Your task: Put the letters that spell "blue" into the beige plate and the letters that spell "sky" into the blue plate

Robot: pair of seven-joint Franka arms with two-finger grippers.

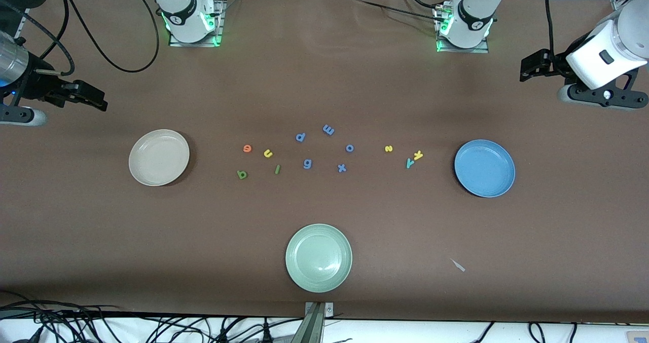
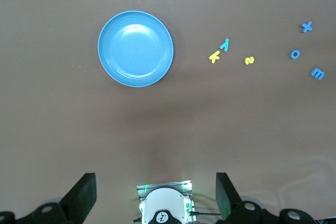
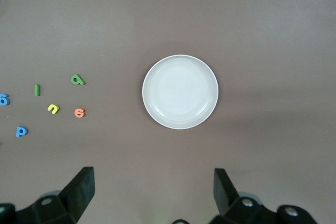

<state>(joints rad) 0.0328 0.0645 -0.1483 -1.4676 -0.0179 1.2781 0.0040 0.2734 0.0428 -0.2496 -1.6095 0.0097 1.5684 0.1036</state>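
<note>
nothing is sorted yet: the beige plate and blue plate sit bare, with orange e, yellow u, green l and dark green b beside the beige plate, and yellow s, yellow k and teal y beside the blue one. right gripper and left gripper wait with released jaws over the tabletop's ends. you should first move each gripper inward over the letters and skip the periwinkle letters between.

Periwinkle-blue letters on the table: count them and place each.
5. The m lies farthest from the front camera, the p beside it toward the right arm's end, the o nearer, and the g and x nearest. None seems hidden.
</note>
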